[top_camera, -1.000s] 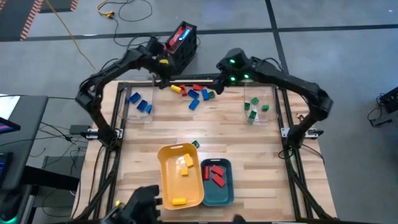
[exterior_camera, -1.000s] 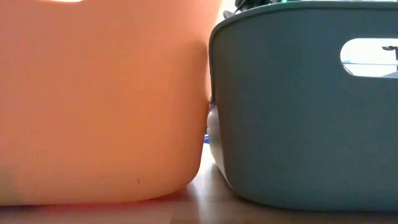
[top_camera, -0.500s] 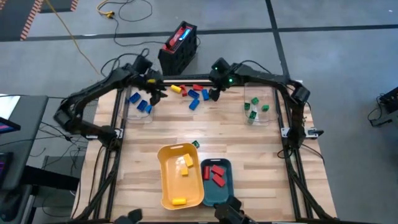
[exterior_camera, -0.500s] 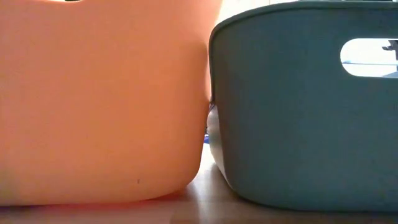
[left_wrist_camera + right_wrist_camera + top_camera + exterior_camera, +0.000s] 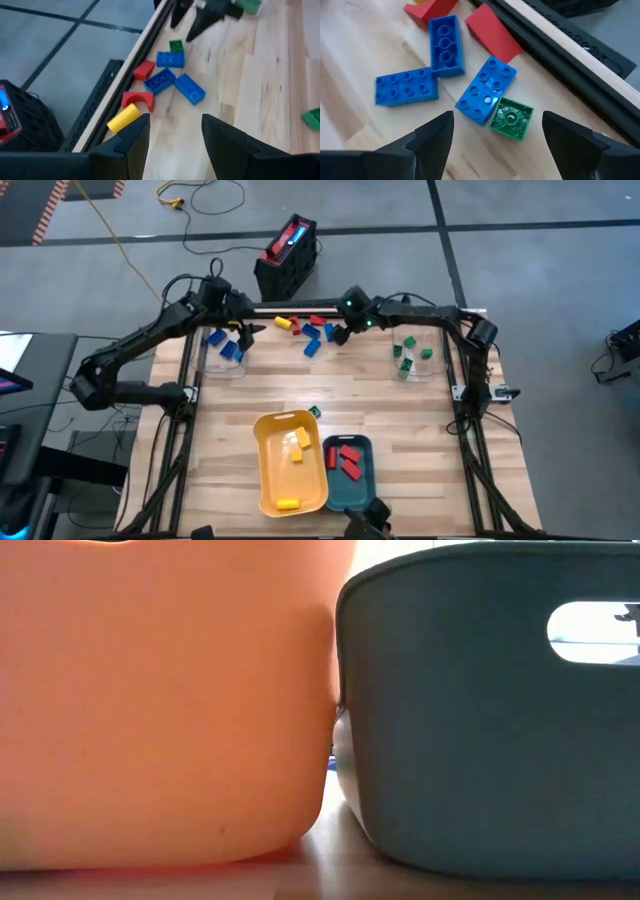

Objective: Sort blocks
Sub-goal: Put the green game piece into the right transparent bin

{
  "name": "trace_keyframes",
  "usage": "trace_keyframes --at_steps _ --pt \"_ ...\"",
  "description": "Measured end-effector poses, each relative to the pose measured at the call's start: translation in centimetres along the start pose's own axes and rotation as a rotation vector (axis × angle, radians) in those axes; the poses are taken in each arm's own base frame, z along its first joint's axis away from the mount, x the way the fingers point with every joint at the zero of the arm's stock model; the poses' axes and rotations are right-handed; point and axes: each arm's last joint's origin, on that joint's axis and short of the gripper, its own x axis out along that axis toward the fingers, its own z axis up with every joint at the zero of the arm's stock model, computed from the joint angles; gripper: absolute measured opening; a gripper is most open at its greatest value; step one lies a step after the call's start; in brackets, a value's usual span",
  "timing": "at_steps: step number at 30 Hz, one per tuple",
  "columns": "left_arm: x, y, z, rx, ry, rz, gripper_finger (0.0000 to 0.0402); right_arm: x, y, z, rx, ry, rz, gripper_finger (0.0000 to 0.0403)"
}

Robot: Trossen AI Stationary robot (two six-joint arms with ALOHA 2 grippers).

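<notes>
Right gripper point(image 5: 338, 335) sits low at the far edge of the table point(image 5: 400, 420), jaws spread wide and empty, right over the loose pile of blocks point(image 5: 312, 332). Right wrist view: three blue blocks point(image 5: 444, 45), a small green block point(image 5: 510, 118) touching one blue, and a red block point(image 5: 492, 34) against the rail, only the green one between the fingers point(image 5: 432, 137), none gripped.

Left gripper point(image 5: 243, 335) hovers near the far-left corner, just beside the clear container point(image 5: 226, 348) with blue blocks in it; jaws part open, holding nothing. Left wrist view looks past its fingers point(image 5: 131, 134) at the same pile: yellow cylinder block point(image 5: 123, 117), red arch block point(image 5: 138, 99), blues, green, with the right gripper's tips beyond.

Second clear container point(image 5: 414, 355) on the far right holds green blocks. Near edge: yellow tray point(image 5: 288, 463) with yellow blocks, teal tray point(image 5: 349, 472) touching it with red blocks, one green block point(image 5: 314, 412) loose just beside the yellow tray's far corner. Low view only shows both tray walls up close
</notes>
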Motion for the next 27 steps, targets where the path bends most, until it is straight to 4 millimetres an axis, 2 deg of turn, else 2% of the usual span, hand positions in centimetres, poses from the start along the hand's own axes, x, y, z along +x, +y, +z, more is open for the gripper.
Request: trace_keyframes --at_steps 5,9,14,20,23,25,27 --pt "0.1 -0.3 0.3 -0.016 -0.017 -0.007 0.0173 0.9 0.3 -1.3 -0.008 -0.067 -0.07 0.0317" --pt "0.2 -0.6 0.3 -0.011 -0.014 -0.018 0.0173 1.1 -0.1 -1.6 0.045 -0.11 -0.095 0.0317" --pt "0.3 -0.9 0.5 0.004 -0.022 -0.029 0.0173 1.1 -0.3 -1.6 0.062 -0.1 -0.107 0.0317" --pt "0.3 -1.0 0.8 0.022 -0.041 -0.02 0.0173 0.6 1.2 -1.7 0.06 -0.086 -0.088 0.0317" --pt "0.3 -1.0 0.8 0.02 -0.041 -0.02 0.0173 0.1 1.1 -1.1 0.088 -0.108 -0.11 0.0317" --pt "0.3 -1.0 0.8 0.02 -0.041 -0.02 0.0173 0.4 0.7 -1.6 0.117 -0.052 -0.127 0.0317" --pt "0.3 -1.0 0.8 0.019 -0.041 -0.021 0.0173 0.6 1.2 -2.3 0.128 -0.01 -0.135 0.0317"
